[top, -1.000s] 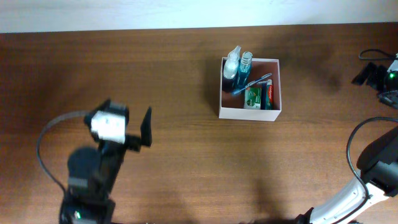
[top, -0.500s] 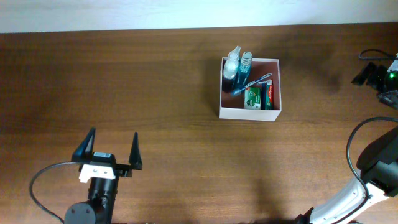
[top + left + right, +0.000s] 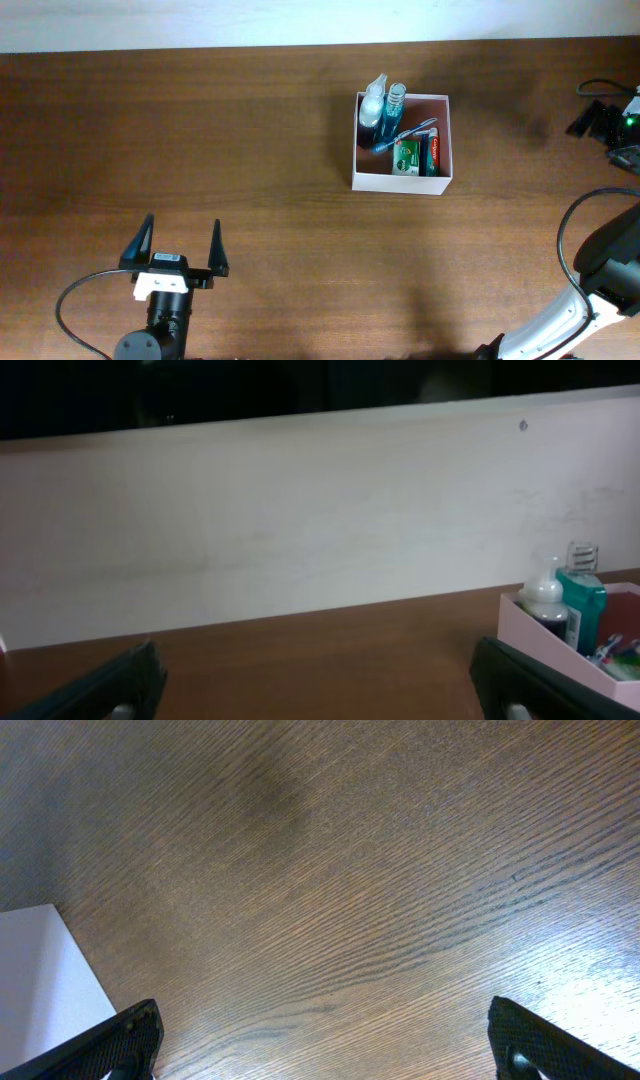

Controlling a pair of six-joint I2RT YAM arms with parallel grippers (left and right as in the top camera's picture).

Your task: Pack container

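Note:
The container (image 3: 442, 140) is a square white box with a pink inside, right of the table's middle. It holds a white-capped spray bottle (image 3: 374, 99), a blue bottle (image 3: 396, 106), a toothbrush (image 3: 408, 133), a green packet (image 3: 405, 157) and a red tube (image 3: 433, 152). My left gripper (image 3: 181, 236) stands open near the front left, far from the box, with nothing between its fingers. The left wrist view shows the container (image 3: 535, 632) at the right edge, beyond the left gripper (image 3: 312, 660). My right gripper (image 3: 320, 1018) is open over bare wood.
The wooden table (image 3: 250, 150) reaches to a pale wall (image 3: 300, 530) at the back. The right arm (image 3: 605, 265) and its cables occupy the right edge. A white surface (image 3: 40, 985) shows at the left of the right wrist view.
My left arm has drawn back toward the front edge and turned to point at the back wall, its gripper still open. The container and the right arm have not moved.

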